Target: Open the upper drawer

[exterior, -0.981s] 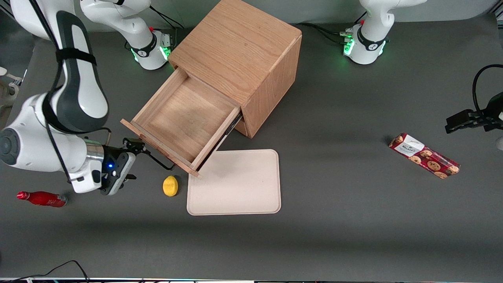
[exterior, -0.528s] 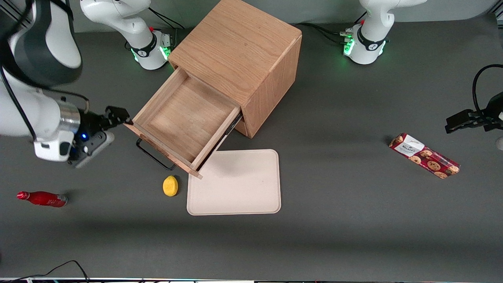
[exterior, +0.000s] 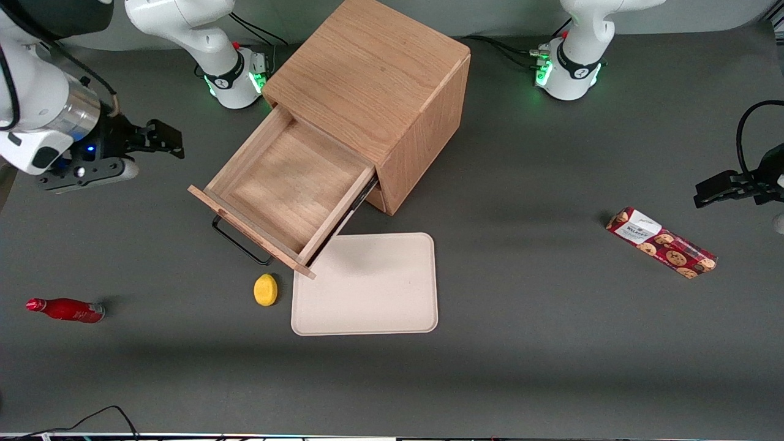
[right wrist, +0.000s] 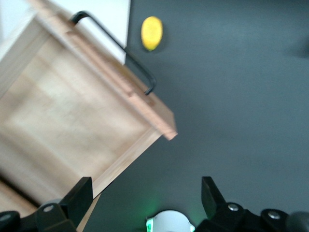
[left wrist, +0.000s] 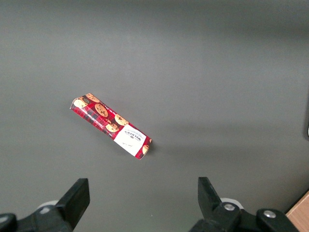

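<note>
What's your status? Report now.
Gripper open, empty, clear of cabinet. Upper drawer pulled out, handle free. Nothing blocking.

Robot lab: two bolted arm bases [exterior: 566, 67], grey matted table [exterior: 520, 367], trailing cables.

One cabinet [exterior: 373, 79], one lemon [exterior: 265, 290], one tray [exterior: 367, 288], one bottle [exterior: 64, 309], seemingly one biscuit packet [exterior: 661, 242]

Dark grey table [exterior: 527, 343]. Cream tray [exterior: 365, 283] lying flat; yellow lemon [exterior: 265, 289] just beside it. Red bottle [exterior: 65, 309] on its side toward working arm's end. Cookie pack [exterior: 661, 242] toward parked arm's end.
</note>
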Tool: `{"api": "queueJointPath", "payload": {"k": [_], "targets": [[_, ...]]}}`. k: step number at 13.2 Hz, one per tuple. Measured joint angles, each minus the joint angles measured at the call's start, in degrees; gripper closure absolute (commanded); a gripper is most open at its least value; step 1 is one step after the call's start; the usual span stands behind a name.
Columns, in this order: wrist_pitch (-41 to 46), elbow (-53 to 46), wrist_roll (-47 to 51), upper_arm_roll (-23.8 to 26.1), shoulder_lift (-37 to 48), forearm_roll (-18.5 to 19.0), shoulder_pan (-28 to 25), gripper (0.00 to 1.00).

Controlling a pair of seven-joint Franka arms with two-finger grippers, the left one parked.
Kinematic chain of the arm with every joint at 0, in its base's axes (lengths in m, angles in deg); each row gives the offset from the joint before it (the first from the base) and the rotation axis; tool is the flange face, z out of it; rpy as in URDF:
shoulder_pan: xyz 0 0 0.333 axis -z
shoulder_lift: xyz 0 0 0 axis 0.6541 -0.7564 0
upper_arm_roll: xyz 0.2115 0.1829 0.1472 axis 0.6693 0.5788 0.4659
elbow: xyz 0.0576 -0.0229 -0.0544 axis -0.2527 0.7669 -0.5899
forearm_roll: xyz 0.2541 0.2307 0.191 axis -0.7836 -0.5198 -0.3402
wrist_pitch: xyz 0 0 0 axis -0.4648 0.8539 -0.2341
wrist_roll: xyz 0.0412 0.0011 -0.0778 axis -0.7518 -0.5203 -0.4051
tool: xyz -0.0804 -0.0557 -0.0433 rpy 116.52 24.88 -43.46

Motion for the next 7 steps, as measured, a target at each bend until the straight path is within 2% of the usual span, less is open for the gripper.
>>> {"api": "queueJointPath", "payload": {"k": [3, 7], "targets": [[-5.41, 5.25, 0.00, -0.41, 0.68, 2.39, 5.27, 0.00], [-6.64, 4.43, -0.03, -0.54, -0.62, 3.78, 10.31, 0.00]]}}
